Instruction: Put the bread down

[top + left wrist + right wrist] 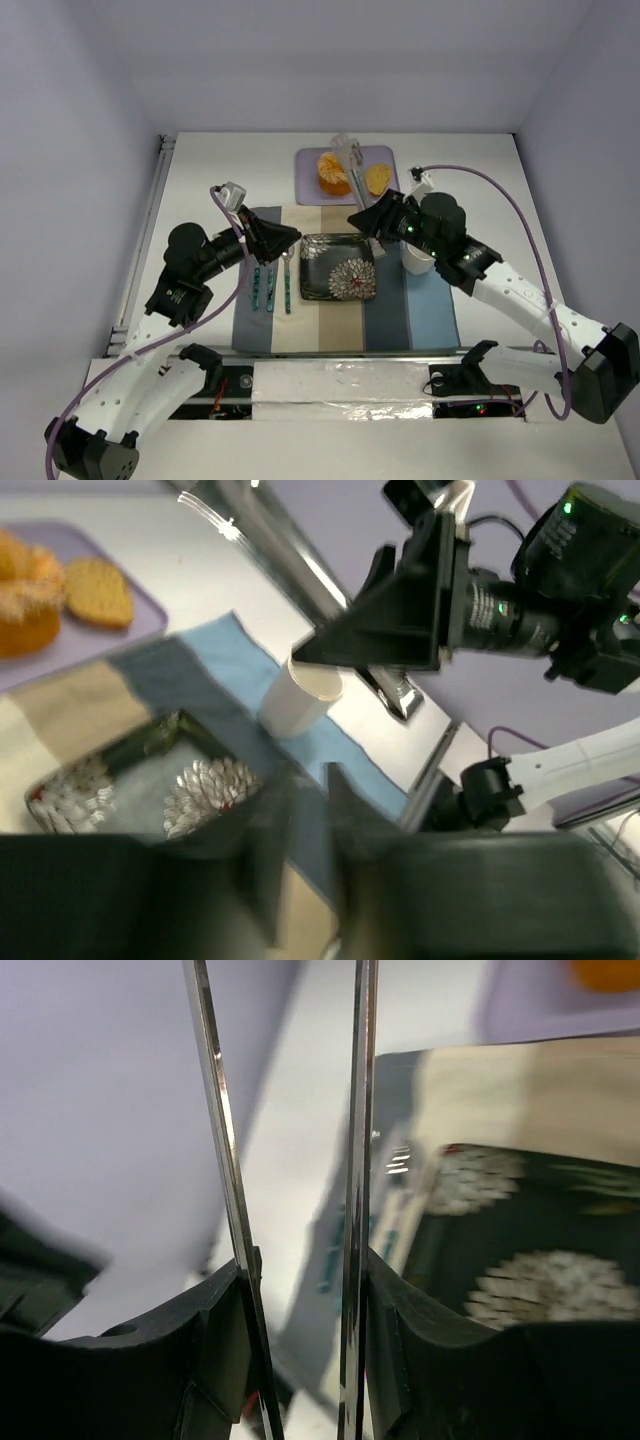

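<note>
The bread (377, 179) lies on the purple tray (307, 191), not yet lifted, so placing it remains. Your right tool (370, 216) clamps tongs (352, 170) that reach beside it. Your left tool (286, 238) is nearly shut.

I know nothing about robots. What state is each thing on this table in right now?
bread: lying on the lavender tray, not gripped.
orange-coloured bun: crumbly on top, on that tray.
tongs: held, blades apart, reaching over the tray.
right gripper: part open, holding the tongs.
plate: empty.
left gripper: beside the plate, nearly shut.
cup: upright.
</note>
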Robot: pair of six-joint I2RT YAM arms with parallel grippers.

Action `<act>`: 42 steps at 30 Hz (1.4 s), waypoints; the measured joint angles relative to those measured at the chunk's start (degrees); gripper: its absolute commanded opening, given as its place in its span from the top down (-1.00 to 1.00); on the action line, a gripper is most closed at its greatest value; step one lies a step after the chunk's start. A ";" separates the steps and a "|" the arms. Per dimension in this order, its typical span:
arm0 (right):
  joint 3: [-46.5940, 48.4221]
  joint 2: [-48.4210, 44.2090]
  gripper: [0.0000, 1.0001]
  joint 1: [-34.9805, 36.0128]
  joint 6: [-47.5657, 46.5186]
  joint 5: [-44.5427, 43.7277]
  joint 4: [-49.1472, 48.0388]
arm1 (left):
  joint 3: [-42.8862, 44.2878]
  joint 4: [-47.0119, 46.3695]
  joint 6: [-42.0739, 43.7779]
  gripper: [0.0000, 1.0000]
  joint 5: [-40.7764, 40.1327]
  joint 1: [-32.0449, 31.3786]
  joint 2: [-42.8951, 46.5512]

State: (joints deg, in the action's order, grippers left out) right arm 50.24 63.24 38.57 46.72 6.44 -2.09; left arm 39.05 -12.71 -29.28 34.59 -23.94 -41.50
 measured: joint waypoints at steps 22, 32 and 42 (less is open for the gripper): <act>22.45 28.74 0.13 -20.37 -15.37 0.33 32.06 | -4.46 19.19 11.47 0.33 -13.79 0.00 12.20; 31.45 37.46 0.10 -23.45 -14.78 -0.90 37.88 | -4.57 18.99 11.47 0.30 -14.71 0.00 18.45; 33.86 42.14 0.10 -24.00 -13.68 -1.03 39.85 | -4.59 19.06 11.47 0.30 -15.63 -0.63 19.93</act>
State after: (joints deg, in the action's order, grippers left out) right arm 84.09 105.38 14.57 33.04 5.41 37.76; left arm 34.46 6.35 -17.80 18.96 -24.58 -21.56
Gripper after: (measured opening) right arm 0.453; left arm 0.349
